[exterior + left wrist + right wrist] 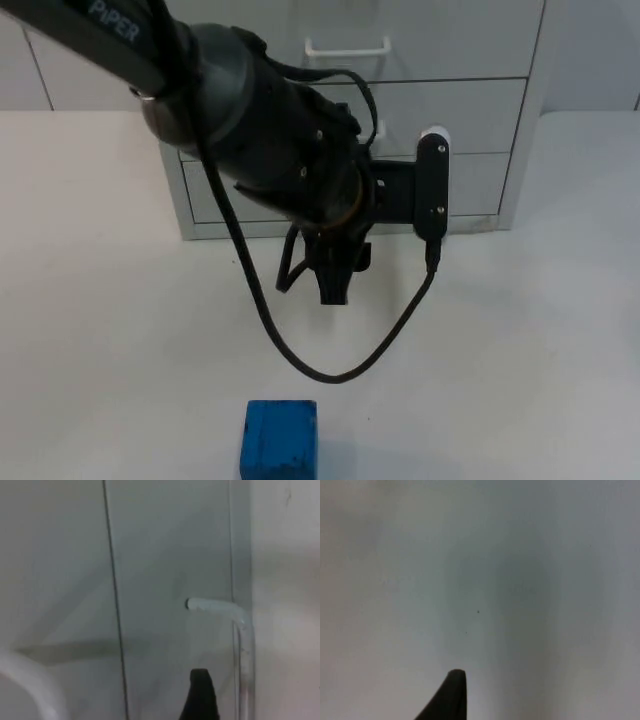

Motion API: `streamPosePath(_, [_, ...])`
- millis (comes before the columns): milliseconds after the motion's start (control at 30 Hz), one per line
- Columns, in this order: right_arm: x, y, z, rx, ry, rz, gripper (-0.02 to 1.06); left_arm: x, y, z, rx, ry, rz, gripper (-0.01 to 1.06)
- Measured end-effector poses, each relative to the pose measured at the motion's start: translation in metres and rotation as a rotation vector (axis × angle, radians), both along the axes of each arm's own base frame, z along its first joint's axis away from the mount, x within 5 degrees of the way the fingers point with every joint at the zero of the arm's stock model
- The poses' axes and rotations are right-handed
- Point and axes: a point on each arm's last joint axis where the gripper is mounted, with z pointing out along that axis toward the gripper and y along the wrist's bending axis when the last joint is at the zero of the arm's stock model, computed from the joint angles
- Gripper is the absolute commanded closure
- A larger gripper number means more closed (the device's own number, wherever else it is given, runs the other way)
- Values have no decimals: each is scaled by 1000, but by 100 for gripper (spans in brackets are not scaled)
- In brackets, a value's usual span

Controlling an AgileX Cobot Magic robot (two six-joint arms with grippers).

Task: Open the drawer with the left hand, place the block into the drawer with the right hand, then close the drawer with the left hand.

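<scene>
While hanging tip-down before shut drawers: left gripper (333, 285), low over the white table top (90, 300), just in front of the cabinet's foot.

Near the front edge of the table, well apart from the cabinet: small blue cube-shaped block (280, 440), lying flat, outside any drawer. A little right of that and further back, at the end of the thick black left arm (230, 100): the left gripper, clear of the block, nothing seen in its hold, width of opening impossible to tell. Behind it: pale grey drawer cabinet (490, 130), all fronts flush, with a white bar handle (347, 47) on the upper front. In the left wrist view: the same grey fronts close up, a bent white handle (220, 611) near the gripper but apart from it. Over bare table: right gripper (451, 696), waiting, opening likewise impossible to tell.
</scene>
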Motion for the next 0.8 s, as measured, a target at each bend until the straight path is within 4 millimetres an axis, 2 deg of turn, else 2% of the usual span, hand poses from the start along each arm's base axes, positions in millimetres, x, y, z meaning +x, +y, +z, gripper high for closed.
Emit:
streamPosePath(167, [0,0,0,0,0,0,1,4,3,-13,12,4,6,45])
streamPosePath(367, [0,0,0,-1,0,2,1,12,1,-13,-18,-12,39,50])
streamPosePath(467, [0,0,0,-1,0,2,1,14,1,-12,-33,-15,55,63])
streamPosePath(500, [0,0,0,-1,0,2,1,14,1,-12,-33,-15,55,70])
streamPosePath(533, [0,0,0,-1,0,2,1,14,0,-11,-41,-15,63,70])
streamPosePath(633, [0,0,0,-1,-2,2,1,15,0,-11,-58,-8,83,104])
streamPosePath(800, [0,0,0,-1,-4,2,1,13,-2,-11,-43,-12,77,105])
